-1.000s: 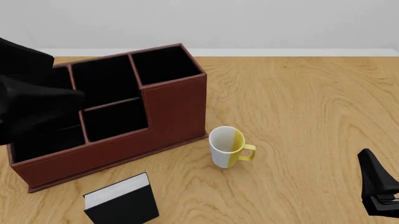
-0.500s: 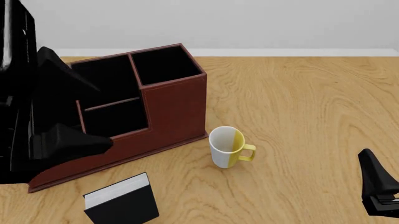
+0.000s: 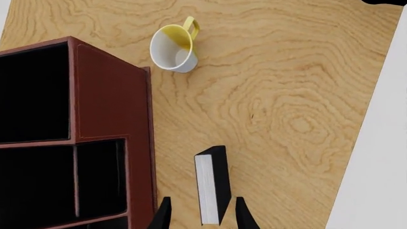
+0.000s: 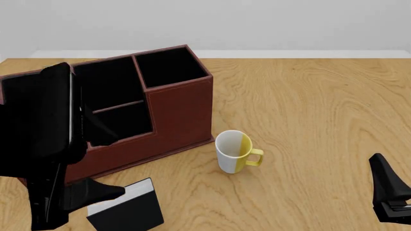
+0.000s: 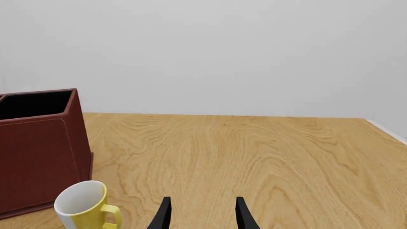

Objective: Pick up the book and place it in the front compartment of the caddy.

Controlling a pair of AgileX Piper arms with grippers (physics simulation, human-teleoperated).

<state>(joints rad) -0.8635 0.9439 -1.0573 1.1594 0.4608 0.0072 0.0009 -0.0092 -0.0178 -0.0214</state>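
Left gripper (image 3: 201, 214): my fingers are spread apart, one fingertip on each side of the book (image 3: 212, 185) as seen from the left wrist camera. Whether the pads touch the covers cannot be determined from that view; the fingers are not closed on it. In the front view my left arm (image 4: 40, 144) is a large black mass over the near-left part of the table (image 4: 308, 106), covering the left end of the caddy (image 4: 180, 113) and the left edge of the book (image 4: 132, 209).

The book stands upright on the table, white page edges uppermost, black cover facing the camera side. It sits in front of the caddy's low front wall, near it but apart, with bare wood visible between them in the left wrist view.

The caddy (image 3: 111, 119) stands at the far left of the table, reddish-brown outside, black inside, with stepped walls. Its compartments show dark in both views; contents, if any, cannot be made out.

A white and yellow mug (image 4: 236, 152) stands upright just off the caddy's right front corner, not touching it, handle pointing right. It also appears in the left wrist view (image 3: 173, 47) and the right wrist view (image 5: 86, 210).

Right gripper (image 5: 201, 214): my fingers are parted with nothing between them, above bare wood. In the front view only part of it (image 4: 388, 190) shows at the lower right edge, well apart from the mug
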